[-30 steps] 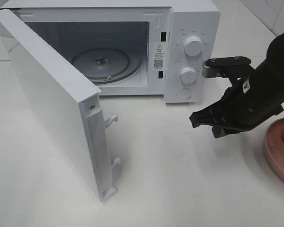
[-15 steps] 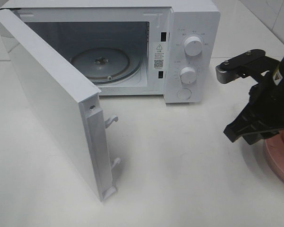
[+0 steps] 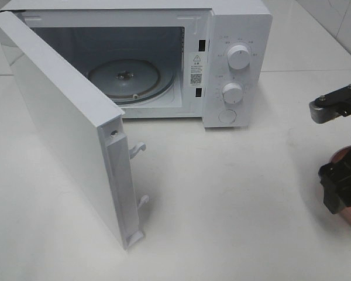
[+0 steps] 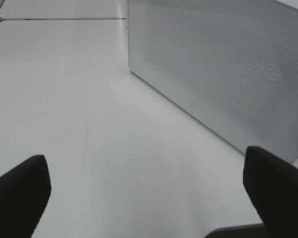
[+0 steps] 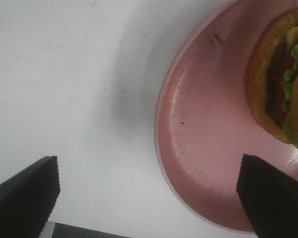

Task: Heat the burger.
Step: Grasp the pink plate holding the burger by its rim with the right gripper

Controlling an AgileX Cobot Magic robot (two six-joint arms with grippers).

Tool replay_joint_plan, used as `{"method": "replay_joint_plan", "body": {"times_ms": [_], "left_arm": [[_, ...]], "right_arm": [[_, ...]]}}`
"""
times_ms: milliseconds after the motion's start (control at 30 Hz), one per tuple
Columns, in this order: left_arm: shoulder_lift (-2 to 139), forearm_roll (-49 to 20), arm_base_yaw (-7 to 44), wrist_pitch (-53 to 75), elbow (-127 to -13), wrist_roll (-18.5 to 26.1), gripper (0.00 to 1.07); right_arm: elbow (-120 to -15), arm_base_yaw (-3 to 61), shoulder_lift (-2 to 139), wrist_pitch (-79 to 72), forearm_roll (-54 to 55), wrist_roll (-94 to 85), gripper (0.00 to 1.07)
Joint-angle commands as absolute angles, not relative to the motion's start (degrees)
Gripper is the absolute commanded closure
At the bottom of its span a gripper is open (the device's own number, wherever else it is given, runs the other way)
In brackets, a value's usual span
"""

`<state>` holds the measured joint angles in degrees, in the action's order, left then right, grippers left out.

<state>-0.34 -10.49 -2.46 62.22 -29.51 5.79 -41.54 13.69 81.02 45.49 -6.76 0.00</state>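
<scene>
Burger (image 5: 283, 84) sits ungrasped on the pink plate (image 5: 208, 148) at the table's (image 3: 222, 205) right edge. Leftmost, the left tool (image 4: 149, 193) hangs released beside the open microwave door (image 3: 64, 129), which juts toward the front edge, bare table beyond it. The right tool (image 5: 149, 198), jaws spread, straddles the plate's rim; closing here might pinch plate, not burger.
</scene>
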Motion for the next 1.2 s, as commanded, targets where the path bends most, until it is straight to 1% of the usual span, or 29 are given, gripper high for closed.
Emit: {"method": "replay_joint_plan", "body": {"times_ms": [33, 267, 667, 800, 967, 1200], "left_arm": [[-1.2, -10.8, -2.6, 61.5, -29.5, 5.7, 0.09], [-1.2, -10.8, -2.6, 61.5, -29.5, 5.7, 0.09], [-1.2, -10.8, -2.6, 61.5, -29.5, 5.7, 0.09], [-1.2, -10.8, -2.6, 61.5, -29.5, 5.7, 0.09], [-1.2, -10.8, -2.6, 61.5, -29.5, 5.7, 0.09], [-1.2, -10.8, -2.6, 61.5, -29.5, 5.7, 0.09]], "right_arm": [[-40.3, 12.6, 80.6, 44.0, -7.4, -0.7, 0.13], [-37.6, 10.0, 82.2, 38.6, -7.3, -0.3, 0.15], [-37.6, 10.0, 89.6, 33.9, -8.0, 0.0, 0.18], [-37.6, 10.0, 92.4, 32.0, -11.1, 2.7, 0.18], [-37.6, 8.6, 95.0, 30.1, -10.9, 2.9, 0.19], [-37.6, 8.6, 97.1, 28.9, -10.8, 2.9, 0.2]]}}
